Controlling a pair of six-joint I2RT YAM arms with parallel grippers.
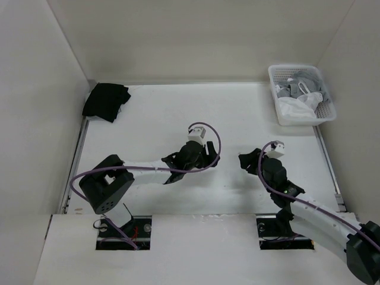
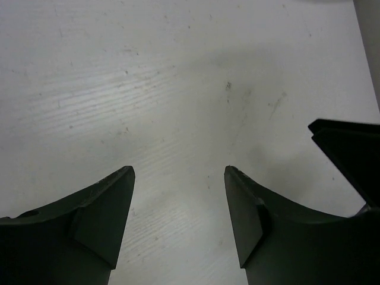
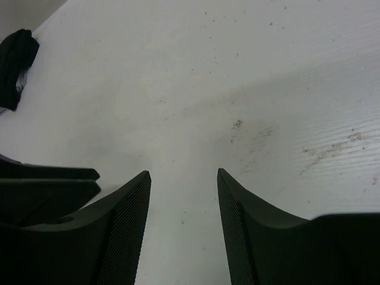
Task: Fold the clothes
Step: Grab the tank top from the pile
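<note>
Closest to the lens in the left wrist view, the left gripper has its two dark fingers spread wide, with only the bare white table between them; it is open and empty. A black edge of the right arm's gripper juts in at the right side of that view. The right gripper likewise stands open over the speckled table, its ribbed pads apart and holding nothing, and a black part of the left gripper shows at its left. From above, both arms reach to the middle of the table, their grippers near each other but not touching. The white top lies bunched in the near end of the white plastic basket at the far right corner, well apart from both grippers. Grey garments fill the basket's far end, with a thin white loop lying over them. A black garment lies folded at the far left corner of the table
</note>
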